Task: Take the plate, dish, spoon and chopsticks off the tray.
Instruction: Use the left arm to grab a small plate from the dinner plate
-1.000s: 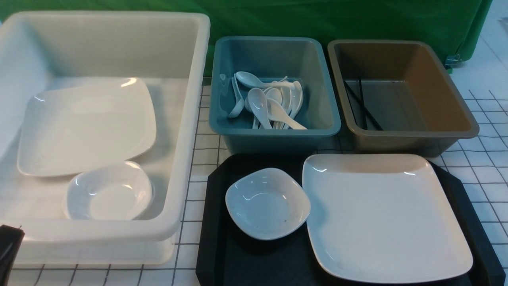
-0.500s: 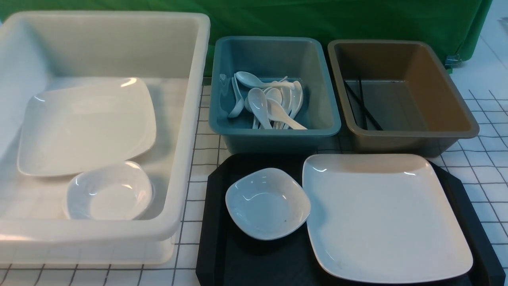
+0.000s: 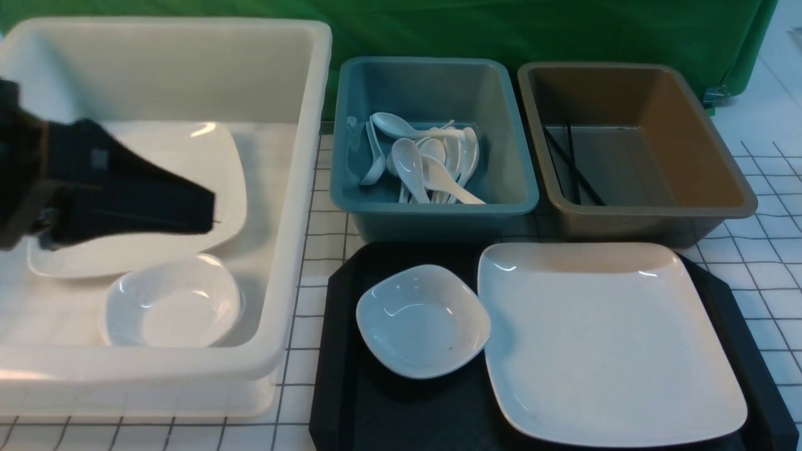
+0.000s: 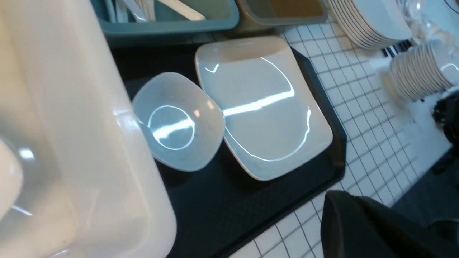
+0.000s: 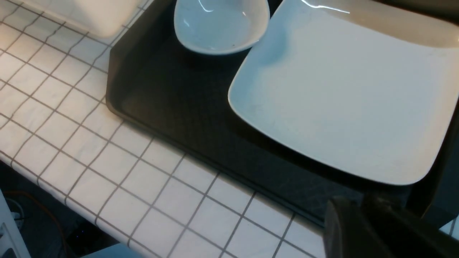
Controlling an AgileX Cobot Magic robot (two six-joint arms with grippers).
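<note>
The dish (image 3: 423,321) on the tray (image 3: 376,413) is hard, slippery, breakable: pinch its rim. Left fingers (image 3: 163,203) closed, empty; right fingers (image 5: 355,233): empty, cannot tell how open.

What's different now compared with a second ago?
The left gripper, shut and empty, has swung up from the near left corner to hang over the white tub. Nothing was grabbed or released. The dish and plate sit unmoved on the tray.

Bright, even overhead light; streaky glare on the plate (image 4: 265,107) and dish (image 4: 175,125). Soft shadows under both. Blur smears the left gripper (image 3: 203,213) in front view.
</note>
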